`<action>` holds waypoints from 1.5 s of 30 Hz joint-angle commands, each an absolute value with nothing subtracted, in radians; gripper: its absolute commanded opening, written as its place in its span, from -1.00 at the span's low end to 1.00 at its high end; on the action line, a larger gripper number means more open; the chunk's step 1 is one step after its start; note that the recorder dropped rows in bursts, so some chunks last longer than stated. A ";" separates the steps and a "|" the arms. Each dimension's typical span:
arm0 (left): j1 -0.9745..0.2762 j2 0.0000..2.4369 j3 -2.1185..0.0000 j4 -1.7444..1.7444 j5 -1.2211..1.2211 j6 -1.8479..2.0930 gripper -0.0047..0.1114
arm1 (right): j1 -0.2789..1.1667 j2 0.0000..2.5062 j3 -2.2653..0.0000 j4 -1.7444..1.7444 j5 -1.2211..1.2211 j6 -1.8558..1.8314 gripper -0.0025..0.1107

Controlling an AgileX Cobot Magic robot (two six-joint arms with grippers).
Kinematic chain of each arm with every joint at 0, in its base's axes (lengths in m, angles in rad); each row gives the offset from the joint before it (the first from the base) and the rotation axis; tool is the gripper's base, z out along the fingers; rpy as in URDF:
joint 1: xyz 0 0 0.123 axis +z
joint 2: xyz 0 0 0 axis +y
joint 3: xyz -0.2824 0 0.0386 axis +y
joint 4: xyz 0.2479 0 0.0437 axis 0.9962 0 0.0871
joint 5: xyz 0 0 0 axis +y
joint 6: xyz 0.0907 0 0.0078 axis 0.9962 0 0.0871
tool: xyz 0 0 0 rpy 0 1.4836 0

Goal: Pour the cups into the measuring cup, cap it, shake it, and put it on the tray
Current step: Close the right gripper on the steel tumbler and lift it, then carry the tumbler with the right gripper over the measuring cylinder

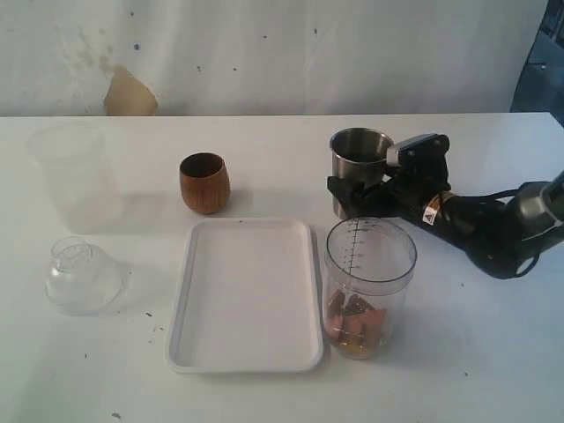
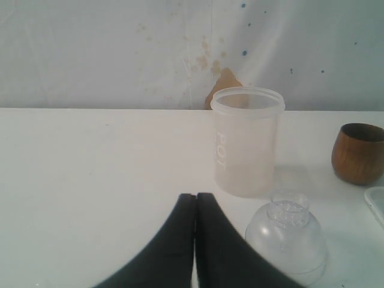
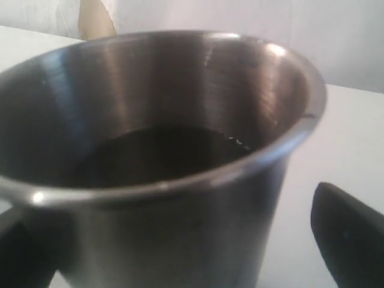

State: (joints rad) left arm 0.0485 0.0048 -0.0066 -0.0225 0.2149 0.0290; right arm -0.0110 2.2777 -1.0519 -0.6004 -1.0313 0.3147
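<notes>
Steel tumbler (image 3: pixel 180 210) is standing between open right fingers (image 3: pixel 348 240); left fingers (image 2: pixel 174 246) are pressing shut, empty; measuring cup (image 1: pixel 368 264) is holding pieces, uncapped.

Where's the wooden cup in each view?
Exterior: wooden cup stands upright behind the tray, near its far left corner.
Left wrist: wooden cup at the frame edge, past the frosted cup.
Right wrist: not in it; the steel tumbler fills it.
Shared landmark: brown wall stain.
</notes>
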 commanded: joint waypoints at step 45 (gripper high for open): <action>0.048 0.000 0.000 -0.025 0.204 0.027 -0.91 | -0.132 1.575 -1.071 -1.140 -0.894 0.864 -0.96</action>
State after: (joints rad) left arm 0.0485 0.0048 -0.0066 -0.0225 0.2149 0.0290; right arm -0.1022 1.6520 -1.0919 -1.1390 -0.8831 0.8040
